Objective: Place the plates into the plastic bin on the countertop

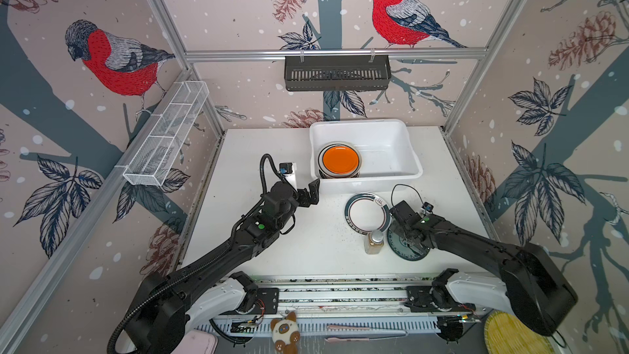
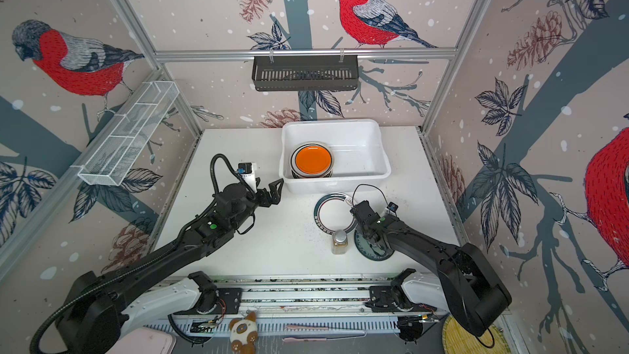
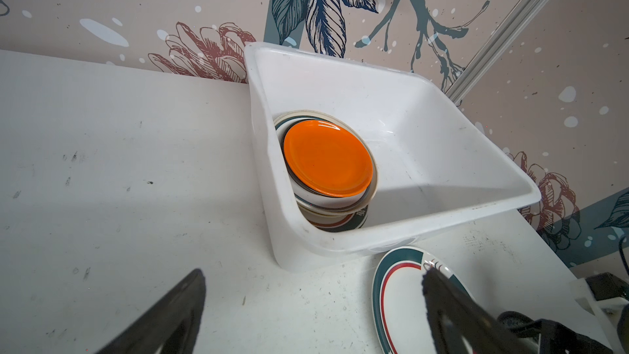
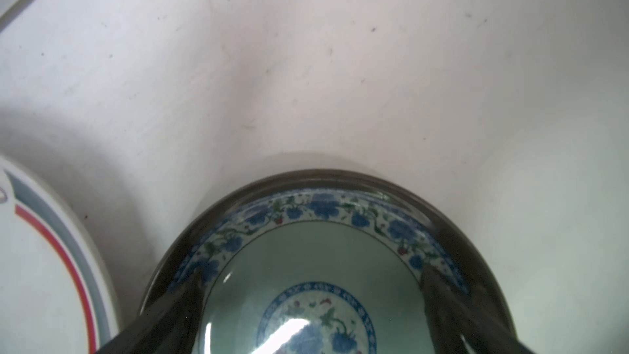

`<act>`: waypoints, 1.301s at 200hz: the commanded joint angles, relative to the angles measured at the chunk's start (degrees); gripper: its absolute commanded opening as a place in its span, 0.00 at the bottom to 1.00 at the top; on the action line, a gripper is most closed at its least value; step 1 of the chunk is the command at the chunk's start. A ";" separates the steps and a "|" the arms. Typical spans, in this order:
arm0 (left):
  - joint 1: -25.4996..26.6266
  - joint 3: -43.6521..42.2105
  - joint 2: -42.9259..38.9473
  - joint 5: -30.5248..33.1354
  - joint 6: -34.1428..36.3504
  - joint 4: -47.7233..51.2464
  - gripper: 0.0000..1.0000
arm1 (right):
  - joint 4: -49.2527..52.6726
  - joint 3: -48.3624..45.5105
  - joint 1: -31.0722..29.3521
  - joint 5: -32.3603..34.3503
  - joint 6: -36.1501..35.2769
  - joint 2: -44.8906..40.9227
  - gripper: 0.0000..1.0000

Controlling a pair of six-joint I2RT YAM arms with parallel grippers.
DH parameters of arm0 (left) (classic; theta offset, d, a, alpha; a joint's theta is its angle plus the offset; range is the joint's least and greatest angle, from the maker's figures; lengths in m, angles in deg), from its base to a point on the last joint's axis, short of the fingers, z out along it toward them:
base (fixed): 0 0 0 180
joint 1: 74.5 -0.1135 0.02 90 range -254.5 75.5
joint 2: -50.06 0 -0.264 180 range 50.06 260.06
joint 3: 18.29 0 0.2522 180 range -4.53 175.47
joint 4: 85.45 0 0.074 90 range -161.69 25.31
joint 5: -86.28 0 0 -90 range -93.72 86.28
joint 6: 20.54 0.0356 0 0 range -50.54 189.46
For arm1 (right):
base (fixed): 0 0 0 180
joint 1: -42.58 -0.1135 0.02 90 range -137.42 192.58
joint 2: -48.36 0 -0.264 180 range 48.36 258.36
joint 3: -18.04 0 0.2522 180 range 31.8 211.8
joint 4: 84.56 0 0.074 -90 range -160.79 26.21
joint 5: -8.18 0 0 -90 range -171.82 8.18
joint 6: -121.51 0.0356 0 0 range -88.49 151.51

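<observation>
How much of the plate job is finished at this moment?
Done: the orange plate tops a stack in the plastic bin. In hand: nothing gripped; the right gripper is open over the patterned plate, the left gripper open and empty. Left: that plate and the teal-rimmed plate on the countertop.

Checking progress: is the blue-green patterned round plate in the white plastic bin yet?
Out: the patterned plate lies on the countertop beside the amber bottle, under the open right gripper.

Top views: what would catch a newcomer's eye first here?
The orange plate, topping a stack in the white plastic bin, stands out most. Next, the open right hand is poised over a blue-green patterned plate, beside a teal-rimmed plate on the countertop.
</observation>
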 commanded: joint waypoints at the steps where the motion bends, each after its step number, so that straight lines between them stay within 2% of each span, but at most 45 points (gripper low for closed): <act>1: -0.06 -0.10 -0.14 0.55 -0.20 -1.67 0.98 | -2.35 0.75 2.16 -5.17 -2.61 2.76 0.99; 66: -0.11 -0.19 -0.52 1.03 -0.03 -1.01 0.98 | -6.36 6.91 11.22 -6.35 -13.07 5.86 0.99; 97: -0.14 -0.73 -1.36 0.61 -0.24 -1.47 0.98 | -1.73 10.64 12.93 -7.41 -18.34 1.24 0.99; 128: -0.14 -2.31 -3.29 -0.30 0.15 -3.25 0.98 | 8.76 13.63 17.91 -10.34 -23.03 -3.78 0.99; 160: -0.12 -3.99 -5.60 -1.20 -0.37 -4.26 0.98 | 12.92 11.06 21.48 -11.85 -21.94 -11.87 0.99; 185: -0.10 -4.40 -5.83 -2.00 -0.55 -4.90 0.98 | 11.99 6.80 24.45 -16.27 -21.77 -16.88 0.99; 215: -0.14 -4.40 -5.19 -3.18 -1.13 -5.26 0.98 | 12.23 3.35 27.86 -20.28 -23.00 -17.49 0.99; 260: -0.14 -4.47 -5.10 -3.53 -1.33 -5.69 0.98 | 10.25 1.56 28.10 -23.50 -21.56 -17.72 0.99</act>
